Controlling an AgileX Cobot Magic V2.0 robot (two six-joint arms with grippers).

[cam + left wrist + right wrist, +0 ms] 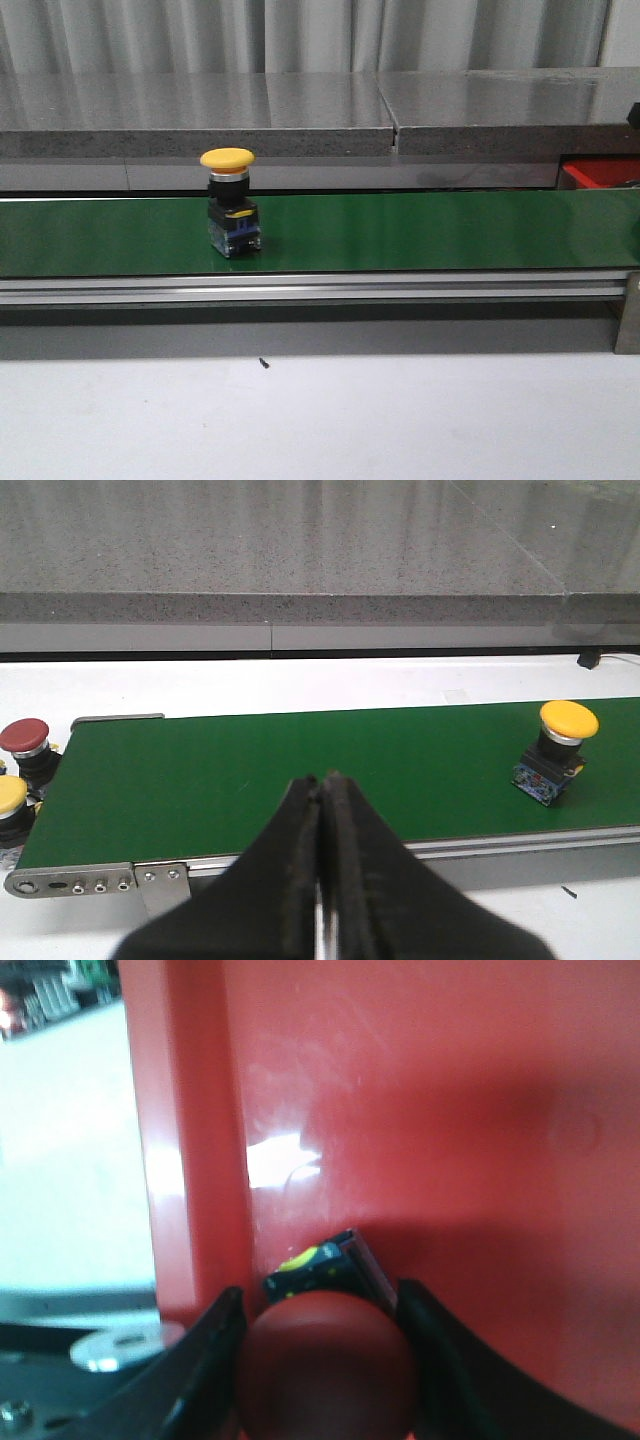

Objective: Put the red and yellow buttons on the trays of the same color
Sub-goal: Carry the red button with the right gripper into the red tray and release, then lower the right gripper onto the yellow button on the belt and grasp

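One red button (325, 1365) between right gripper (320, 1360) fingers

Green belt (420, 232) running lengthwise across a white tabletop (320, 420). 1 yellow-capped button (230, 200) stands upright on the belt, toward its left end. A small dark speck (263, 363) lies on the tabletop nearer the front edge.

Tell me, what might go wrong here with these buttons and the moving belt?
1. The right end effector holds a red button inside the red tray, close to its wall; released there, the button could tip over against the rim.
2. A yellow button stands alone on the green belt. The left end effector is shut and well away from it; if the belt runs, the button may travel past before it is grasped.
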